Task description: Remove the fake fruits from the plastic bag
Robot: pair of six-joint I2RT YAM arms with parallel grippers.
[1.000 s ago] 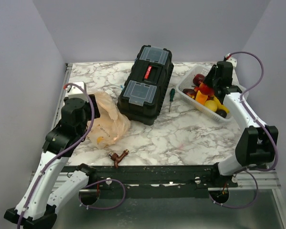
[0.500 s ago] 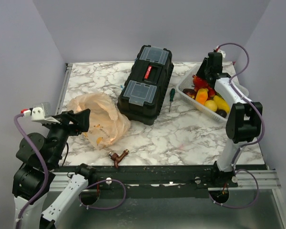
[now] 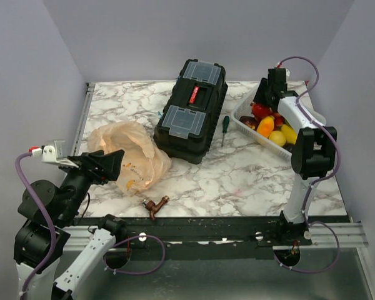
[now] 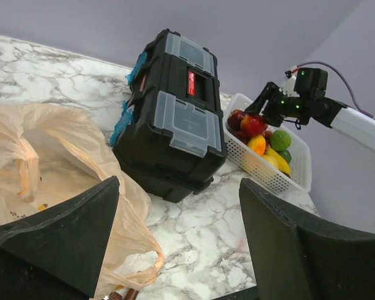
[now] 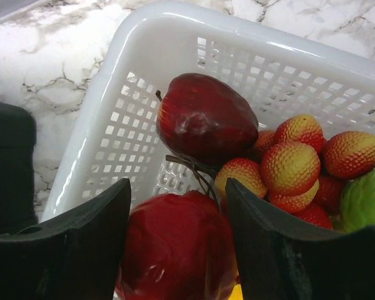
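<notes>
The fake fruits [image 3: 265, 125] lie heaped in the white basket [image 5: 175, 25] at the far right of the worktop [image 3: 237, 169]. They are well apart from the plastic bag [image 3: 134, 156], which slumps open and looks emptied at the near left. The right claw [image 5: 177, 187] has a red fruit between its fingers, apparently not pinching it. The left claw [image 4: 178, 182], spread wide and holding nothing, hangs beside the bag, likely placed to check it.

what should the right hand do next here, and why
Probably open the right hand a bit wider and lift it straight up. A red fruit sits between its fingers, low in the white basket beside the bumpy red-and-yellow fruits, so it looks delivered; whether the grip is fully off I cannot tell.
</notes>
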